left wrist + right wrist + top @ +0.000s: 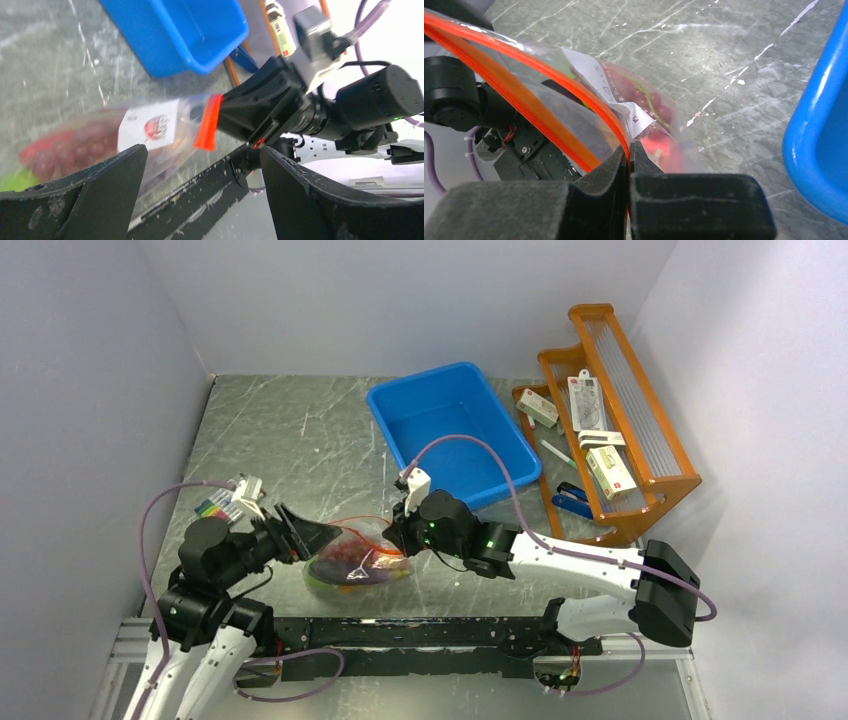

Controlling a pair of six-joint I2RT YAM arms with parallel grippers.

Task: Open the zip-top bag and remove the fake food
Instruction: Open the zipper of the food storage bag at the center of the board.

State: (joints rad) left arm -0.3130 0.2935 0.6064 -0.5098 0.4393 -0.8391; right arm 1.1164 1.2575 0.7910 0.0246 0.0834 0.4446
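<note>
your right hand (pixel 628 150) is clamped shut on the red-orange zip strip (pixel 524 95) at one corner of the zip-top bag (pixel 352 558), the plastic pinched between its pressed-together fingers. your left hand (pixel 322 532) stands wide open with nothing in it, its fingers facing the bag's other end; whether they touch the plastic you cannot tell. the bag lies on the surface (pixel 290 430) between the two hands, the fake food (pixel 350 568) inside it. beyond the right hand sits a blue bin (pixel 440 420), and further off to that hand's right an orange rack (pixel 680 480) carrying small boxes (pixel 612 472). a pack of coloured markers (pixel 215 508) lies just beside the left hand's wrist, partly covered by its camera and cable. from above, the right hand hides the corner it grips. through the crinkled plastic you can pick out dark red grapes (pixel 651 102) and something green; the other pieces blur together. a white label (pixel 150 125) on the bag covers part of the contents, and the left wrist view is smeared by blur.
</note>
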